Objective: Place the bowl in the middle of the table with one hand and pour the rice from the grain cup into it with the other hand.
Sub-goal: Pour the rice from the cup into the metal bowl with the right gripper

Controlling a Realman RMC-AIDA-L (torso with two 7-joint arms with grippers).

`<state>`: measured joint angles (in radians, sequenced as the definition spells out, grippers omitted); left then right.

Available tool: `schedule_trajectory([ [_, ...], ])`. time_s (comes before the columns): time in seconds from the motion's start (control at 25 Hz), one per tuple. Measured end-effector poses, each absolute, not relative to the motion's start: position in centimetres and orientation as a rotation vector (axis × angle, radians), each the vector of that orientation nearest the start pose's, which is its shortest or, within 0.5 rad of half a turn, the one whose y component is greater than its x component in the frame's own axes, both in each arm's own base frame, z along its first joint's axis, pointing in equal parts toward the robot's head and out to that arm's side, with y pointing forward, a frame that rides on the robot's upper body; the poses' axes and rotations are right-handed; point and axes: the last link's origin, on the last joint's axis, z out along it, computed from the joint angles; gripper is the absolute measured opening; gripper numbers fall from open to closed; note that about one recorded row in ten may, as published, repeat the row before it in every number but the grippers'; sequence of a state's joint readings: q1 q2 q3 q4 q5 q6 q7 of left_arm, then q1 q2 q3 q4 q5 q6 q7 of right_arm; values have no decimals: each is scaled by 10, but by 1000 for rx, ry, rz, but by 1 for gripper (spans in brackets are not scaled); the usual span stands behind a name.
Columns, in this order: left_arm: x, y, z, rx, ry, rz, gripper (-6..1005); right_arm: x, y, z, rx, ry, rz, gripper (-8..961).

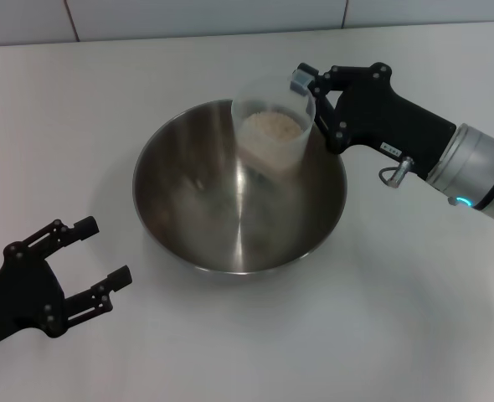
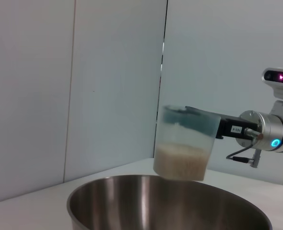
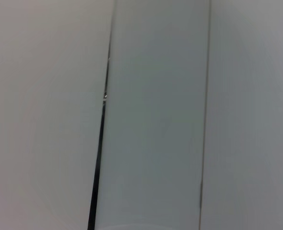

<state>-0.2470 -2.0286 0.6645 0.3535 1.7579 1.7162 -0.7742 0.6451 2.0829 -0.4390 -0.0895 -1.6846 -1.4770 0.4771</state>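
The steel bowl point(image 1: 239, 188) stands on the white table point(image 1: 79, 117) near its middle; it also shows in the left wrist view point(image 2: 165, 203). My right gripper point(image 1: 307, 94) is shut on the grain cup point(image 1: 273, 132) and holds it over the bowl's far side, slightly tilted. The cup point(image 2: 184, 143) is about half full of rice point(image 1: 271, 126), which is also seen in the left wrist view point(image 2: 181, 160). No rice shows in the bowl. My left gripper point(image 1: 88, 264) is open and empty, low over the table to the bowl's near left.
A tiled wall point(image 1: 205, 15) runs behind the table's far edge. The right wrist view shows only wall panels point(image 3: 151, 115). Bare tabletop lies around the bowl on all sides.
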Motion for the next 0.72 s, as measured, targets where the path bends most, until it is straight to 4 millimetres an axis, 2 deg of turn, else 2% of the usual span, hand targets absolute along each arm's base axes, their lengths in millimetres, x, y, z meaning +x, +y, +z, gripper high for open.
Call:
schedule_trajectory([
  [0.24,-329,223,-3,-2472,-403,-940,810,230,343,-44,-2329,-71,918,14],
  [0.6,-332,224,-5,-2454,-420,-919,810,224,355,-26,-2301,-451,757,14],
  [0.72,-332,224,-4,-2446,-419,-917,810,221,357,-23,-2293,-520,731,14],
])
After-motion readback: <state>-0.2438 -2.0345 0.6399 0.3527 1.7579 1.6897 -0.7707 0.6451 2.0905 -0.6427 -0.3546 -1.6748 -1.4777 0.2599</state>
